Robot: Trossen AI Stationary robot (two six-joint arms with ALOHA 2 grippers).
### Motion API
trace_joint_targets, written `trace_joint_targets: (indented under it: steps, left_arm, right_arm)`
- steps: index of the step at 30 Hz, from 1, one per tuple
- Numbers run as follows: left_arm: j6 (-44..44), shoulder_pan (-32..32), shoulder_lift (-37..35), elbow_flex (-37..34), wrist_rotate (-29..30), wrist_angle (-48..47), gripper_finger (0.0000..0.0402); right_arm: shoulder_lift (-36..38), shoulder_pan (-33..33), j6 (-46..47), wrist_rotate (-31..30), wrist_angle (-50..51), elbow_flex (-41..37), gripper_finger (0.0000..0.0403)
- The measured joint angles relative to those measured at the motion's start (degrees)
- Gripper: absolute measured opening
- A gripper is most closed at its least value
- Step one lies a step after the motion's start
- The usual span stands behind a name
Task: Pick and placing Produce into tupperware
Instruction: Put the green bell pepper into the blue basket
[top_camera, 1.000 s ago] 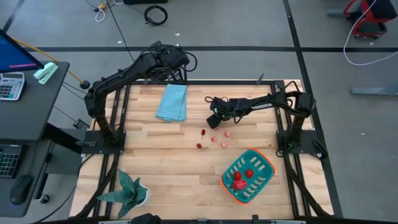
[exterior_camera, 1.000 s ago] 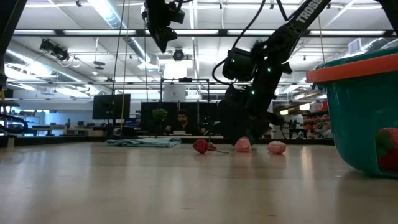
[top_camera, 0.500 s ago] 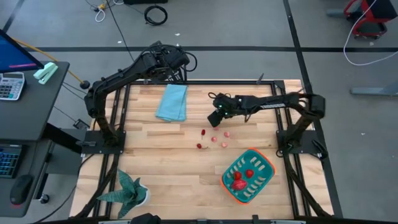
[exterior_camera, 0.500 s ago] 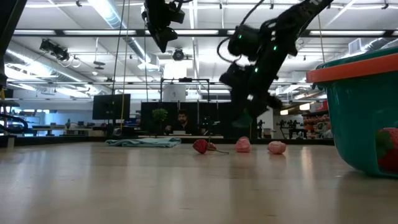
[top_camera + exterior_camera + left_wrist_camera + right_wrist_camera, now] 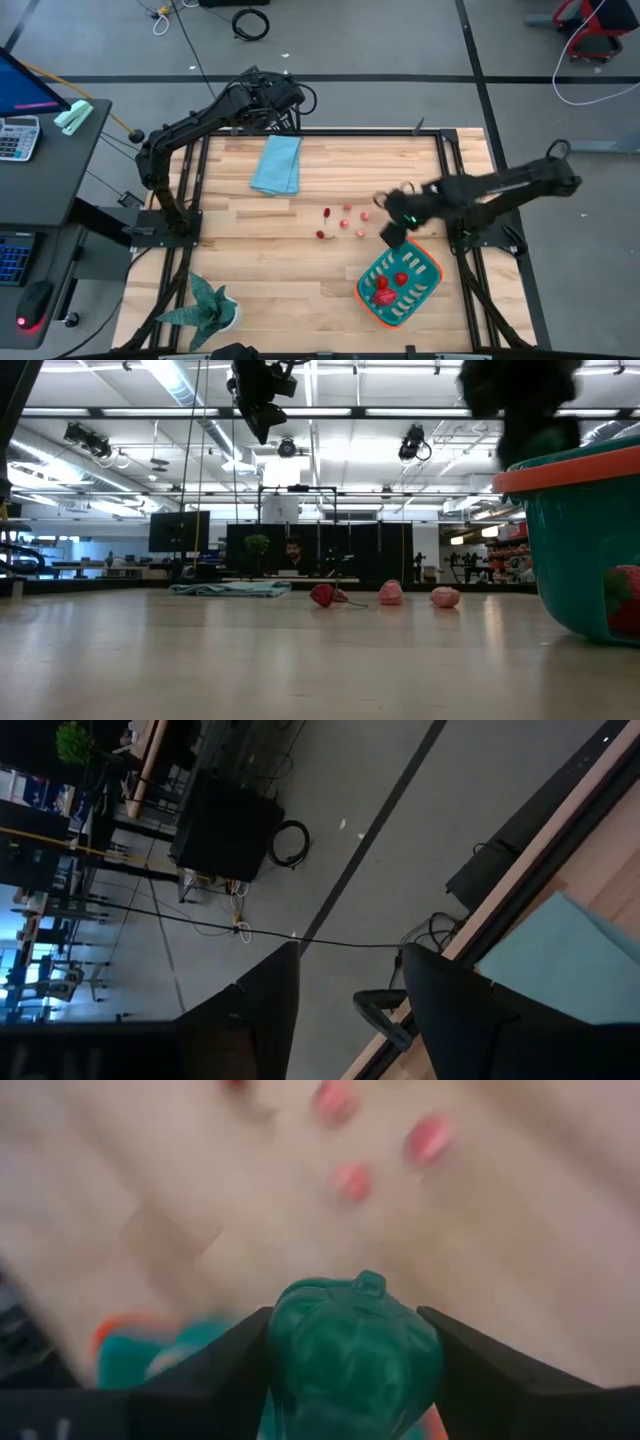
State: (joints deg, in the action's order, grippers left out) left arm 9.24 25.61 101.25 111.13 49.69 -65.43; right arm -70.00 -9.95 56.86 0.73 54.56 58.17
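One green piece is clamped in the right gripper, just above the tupperware's rim near the table's right edge. Best carry it over the middle before letting go. Left gripper waits open beyond the far edge.

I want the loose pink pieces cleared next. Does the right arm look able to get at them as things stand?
Probably not yet: the right gripper is shut on the green piece near the tupperware. Otherwise the pink pieces lie unobstructed nearby.
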Motion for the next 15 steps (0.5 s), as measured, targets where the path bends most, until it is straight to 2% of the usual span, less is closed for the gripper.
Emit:
trace_joint_targets:
  steps: [4, 8, 11, 15]
  left_arm:
    - [-0.02, 0.0, 0.0, 0.0, 0.0, 0.0, 0.0184]
    - [-0.05, 0.0, 0.0, 0.0, 0.0, 0.0, 0.0188]
    - [-0.06, 0.0, 0.0, 0.0, 0.0, 0.02, 0.0189]
    - [-0.09, 0.0, 0.0, 0.0, 0.0, 0.02, 0.019]
  right_arm:
    - [1.74, -12.27, 10.67, -6.07, 0.07, 0.0, 0.0238]
    - [-2.15, -20.31, 13.06, -8.34, 0.03, 0.0, 0.0231]
    - [-6.79, -22.3, 14.88, -8.42, -0.47, -0.07, 0.023]
    - [-13.65, -21.61, 14.0, -8.72, -3.21, -0.07, 0.0238]
